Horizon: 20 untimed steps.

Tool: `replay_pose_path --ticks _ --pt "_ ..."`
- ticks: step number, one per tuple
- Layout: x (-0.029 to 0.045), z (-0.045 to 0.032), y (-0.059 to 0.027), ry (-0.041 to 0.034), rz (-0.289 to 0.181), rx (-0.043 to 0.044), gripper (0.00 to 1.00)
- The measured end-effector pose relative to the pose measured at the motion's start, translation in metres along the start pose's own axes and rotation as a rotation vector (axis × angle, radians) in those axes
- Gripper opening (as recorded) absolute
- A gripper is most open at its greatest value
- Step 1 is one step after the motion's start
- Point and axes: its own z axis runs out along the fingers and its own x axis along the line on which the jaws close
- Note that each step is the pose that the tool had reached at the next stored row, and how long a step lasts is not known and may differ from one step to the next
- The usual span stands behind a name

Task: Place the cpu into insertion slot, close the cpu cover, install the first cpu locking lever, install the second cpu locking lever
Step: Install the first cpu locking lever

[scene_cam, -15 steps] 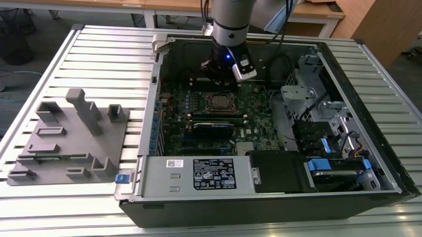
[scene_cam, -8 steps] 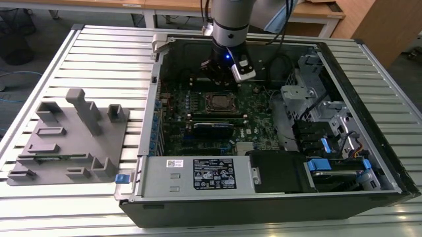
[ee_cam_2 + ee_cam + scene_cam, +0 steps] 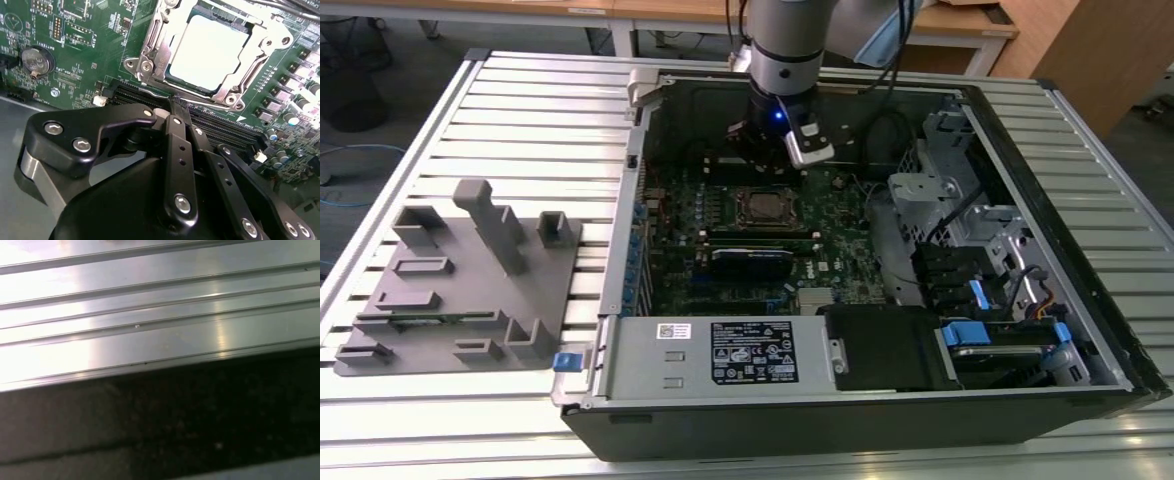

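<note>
The cpu (image 3: 207, 52), a flat silvery-grey square, lies in the insertion slot (image 3: 765, 205) on the green motherboard. The cpu cover (image 3: 235, 90) lies flat around it as a silvery frame. Thin metal levers (image 3: 161, 47) run along the frame's sides; whether they are hooked I cannot tell. My gripper (image 3: 174, 104) hovers just beside the socket's edge, over the black memory slots, with its black fingers (image 3: 177, 145) pressed together and nothing between them. In the exterior view the gripper (image 3: 761, 160) hangs inside the open case, just behind the socket.
The open computer case (image 3: 627, 300) lies on a slatted metal table (image 3: 150, 335). A black expansion card (image 3: 750, 262) sits in front of the socket, with drive cages (image 3: 987, 270) at the exterior view's right. A grey fixture tray (image 3: 454, 290) lies at its left. A coin battery (image 3: 35, 60) sits on the board.
</note>
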Motion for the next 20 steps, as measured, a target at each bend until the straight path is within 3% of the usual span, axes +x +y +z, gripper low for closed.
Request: replay_pose_path --ticks 20 --pt "-0.0004 0.0028 -0.0002 -0.0087 0.088 0.0024 0.11"
